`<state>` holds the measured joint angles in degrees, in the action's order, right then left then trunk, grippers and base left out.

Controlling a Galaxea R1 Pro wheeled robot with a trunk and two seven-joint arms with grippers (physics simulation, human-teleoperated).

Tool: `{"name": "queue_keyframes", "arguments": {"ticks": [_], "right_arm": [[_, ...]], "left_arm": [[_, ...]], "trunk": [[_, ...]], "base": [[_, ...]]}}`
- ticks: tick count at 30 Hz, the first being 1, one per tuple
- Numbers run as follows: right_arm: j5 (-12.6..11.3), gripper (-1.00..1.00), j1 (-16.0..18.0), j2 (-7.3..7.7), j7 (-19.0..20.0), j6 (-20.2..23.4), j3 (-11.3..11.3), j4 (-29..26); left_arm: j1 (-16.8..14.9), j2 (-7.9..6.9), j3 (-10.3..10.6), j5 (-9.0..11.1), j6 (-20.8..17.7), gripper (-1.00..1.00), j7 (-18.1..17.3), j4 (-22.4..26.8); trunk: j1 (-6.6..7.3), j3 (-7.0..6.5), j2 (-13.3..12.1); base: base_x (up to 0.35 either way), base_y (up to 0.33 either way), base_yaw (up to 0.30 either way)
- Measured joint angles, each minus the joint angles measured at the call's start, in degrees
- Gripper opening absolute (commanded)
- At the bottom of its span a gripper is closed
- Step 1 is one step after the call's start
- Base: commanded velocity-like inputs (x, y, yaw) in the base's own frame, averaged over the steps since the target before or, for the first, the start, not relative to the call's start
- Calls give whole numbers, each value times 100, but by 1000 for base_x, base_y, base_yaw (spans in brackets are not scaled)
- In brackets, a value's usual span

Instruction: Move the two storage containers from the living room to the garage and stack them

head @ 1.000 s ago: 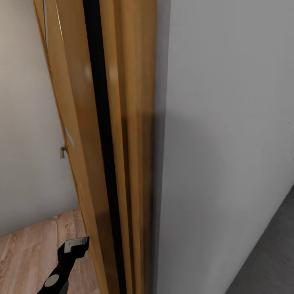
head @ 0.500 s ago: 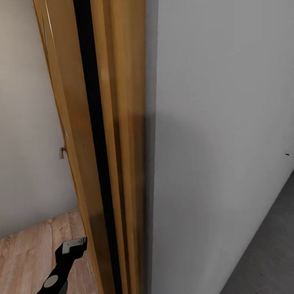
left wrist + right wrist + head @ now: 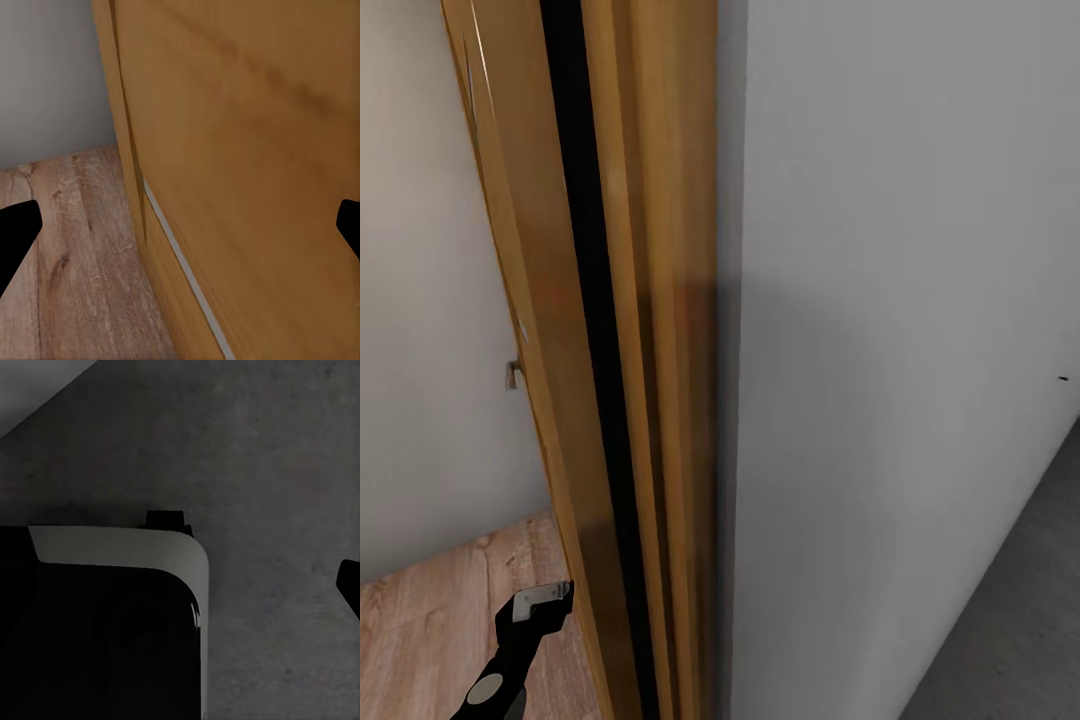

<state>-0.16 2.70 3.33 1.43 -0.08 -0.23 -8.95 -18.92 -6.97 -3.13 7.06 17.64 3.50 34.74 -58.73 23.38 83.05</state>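
My left gripper (image 3: 545, 597) hangs low over the light wood-plank floor (image 3: 430, 640), close beside the edge of a wooden door (image 3: 560, 300). In the left wrist view its two dark fingertips (image 3: 15, 232) sit far apart at the picture's edges, open, with only the door face (image 3: 247, 150) and wood floor (image 3: 67, 262) between them. The right wrist view looks down on the dark grey concrete floor (image 3: 262, 457). One dark fingertip (image 3: 349, 583) of my right gripper shows at the picture's edge, set wide, with nothing held.
A wooden door frame (image 3: 670, 350) and the end of a pale grey wall (image 3: 900, 350) stand right in front of me. Concrete floor (image 3: 1020, 640) lies right of the wall. A cream wall (image 3: 420, 350) lies left of the door. My black-and-white base (image 3: 112, 607) is below the right arm.
A second ago the whole head picture slid slightly left, so the camera moved. Over the last half second nothing has shifted. The left gripper keeps its pose.
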Motion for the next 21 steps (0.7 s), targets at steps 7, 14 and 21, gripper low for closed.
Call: {"name": "queue_keyframes", "arguments": {"ticks": [7, 14, 21], "right_arm": [[0, 100, 0, 0, 0, 0, 0, 0], [0, 100, 0, 0, 0, 0, 0, 0], [0, 100, 0, 0, 0, 0, 0, 0]], "left_arm": [[0, 0, 2, -1, 0, 100, 2, 0], [0, 0, 3, -2, 1, 100, 4, 0], [0, 0, 3, -2, 1, 100, 4, 0]], "trunk": [[0, 0, 0], [0, 0, 0], [0, 0, 0]], "base": [[0, 0, 0], [0, 0, 0], [0, 0, 0]]}}
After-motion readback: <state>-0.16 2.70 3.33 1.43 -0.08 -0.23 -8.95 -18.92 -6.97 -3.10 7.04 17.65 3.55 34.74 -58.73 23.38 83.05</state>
